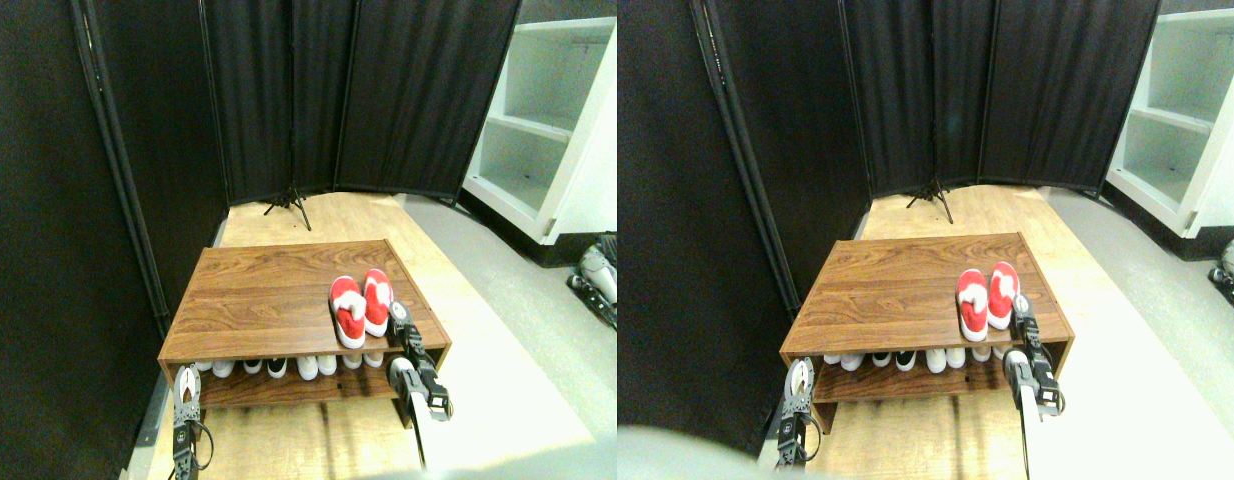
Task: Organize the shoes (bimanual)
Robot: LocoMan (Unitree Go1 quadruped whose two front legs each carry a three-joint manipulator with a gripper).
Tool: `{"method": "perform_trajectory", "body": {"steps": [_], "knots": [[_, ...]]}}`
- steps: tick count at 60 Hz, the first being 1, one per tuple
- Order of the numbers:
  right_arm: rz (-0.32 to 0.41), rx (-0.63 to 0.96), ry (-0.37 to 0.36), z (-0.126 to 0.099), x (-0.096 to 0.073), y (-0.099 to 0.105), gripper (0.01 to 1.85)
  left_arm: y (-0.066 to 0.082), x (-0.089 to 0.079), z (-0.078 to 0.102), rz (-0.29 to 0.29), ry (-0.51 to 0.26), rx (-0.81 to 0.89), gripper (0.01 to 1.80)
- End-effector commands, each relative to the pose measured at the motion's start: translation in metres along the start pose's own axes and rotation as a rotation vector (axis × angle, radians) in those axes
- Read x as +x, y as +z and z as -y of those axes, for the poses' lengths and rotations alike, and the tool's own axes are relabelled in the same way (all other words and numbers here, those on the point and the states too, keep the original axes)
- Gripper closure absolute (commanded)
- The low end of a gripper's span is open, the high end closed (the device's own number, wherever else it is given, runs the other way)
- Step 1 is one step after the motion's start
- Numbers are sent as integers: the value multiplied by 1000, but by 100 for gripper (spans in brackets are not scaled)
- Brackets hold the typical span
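Right end effector (401, 318) at lower centre-right of the frame, just beside the right shoe's outer edge; contact or gap not clear, jaw state can't be told. Left end effector (186, 390) low at lower left, near the front left corner of the rack (257, 290), well apart from the shoes; its jaw state also unreadable. Shoes (360, 306) sit side by side, touching, on the right of the rack top, toes toward the front edge. Likely light, soft uppers, stiffer soles; best pushed or pinched at the sole edge or heel. Row of shoes (287, 366) on the lower shelf.
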Motion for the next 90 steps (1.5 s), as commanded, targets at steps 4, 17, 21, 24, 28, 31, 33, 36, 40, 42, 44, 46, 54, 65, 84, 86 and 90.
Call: {"method": "perform_trajectory", "body": {"steps": [4, 17, 21, 24, 28, 31, 33, 36, 40, 42, 44, 46, 54, 65, 84, 86, 90], "knots": [[-20, -23, 2, 5, 0, -1, 185, 1, -1, 7, 4, -52, -19, 180], [10, -68, 60, -7, -19, 9, 185, 2, -5, 8, 4, -50, -15, 180], [6, -48, 87, -12, -26, 12, 185, 2, -5, 8, 2, -49, -15, 180], [-4, -50, 117, -16, -36, 15, 185, 1, -6, 9, -4, -49, -21, 180], [-10, -86, 160, -20, -46, 16, 185, 1, -6, 8, -5, -48, -24, 180], [-16, -116, 208, -23, -57, 19, 185, 1, -6, 8, -6, -47, -21, 180], [0, -111, 218, -24, -65, 20, 185, 1, -7, 7, -3, -49, -9, 180], [7, -90, 235, -26, -74, 20, 185, 1, -7, 7, 2, -45, -10, 180], [-15, -83, 298, -26, -85, 21, 185, 2, -8, 7, 4, -43, -13, 180], [-15, -100, 303, -26, -87, 21, 185, 2, -8, 7, 3, -42, -14, 180], [-26, -110, 314, -26, -93, 22, 185, 2, -8, 7, 3, -46, -5, 180], [-31, -110, 322, -26, -98, 22, 185, 2, -9, 7, 2, -45, -11, 180], [-39, -149, 353, -26, -115, 23, 185, 3, -9, 7, -8, -42, -24, 180], [-92, -82, 367, -19, -135, 15, 185, 5, -10, 7, -12, -43, -17, 180], [-126, -21, 342, -11, -152, 1, 185, 7, -9, 6, -3, -44, -21, 180], [-126, -26, 340, -11, -152, 0, 185, 8, -8, 5, -5, -44, -20, 180], [-117, -55, 343, -12, -151, 0, 185, 8, -8, 5, -1, -44, -23, 180]]}}
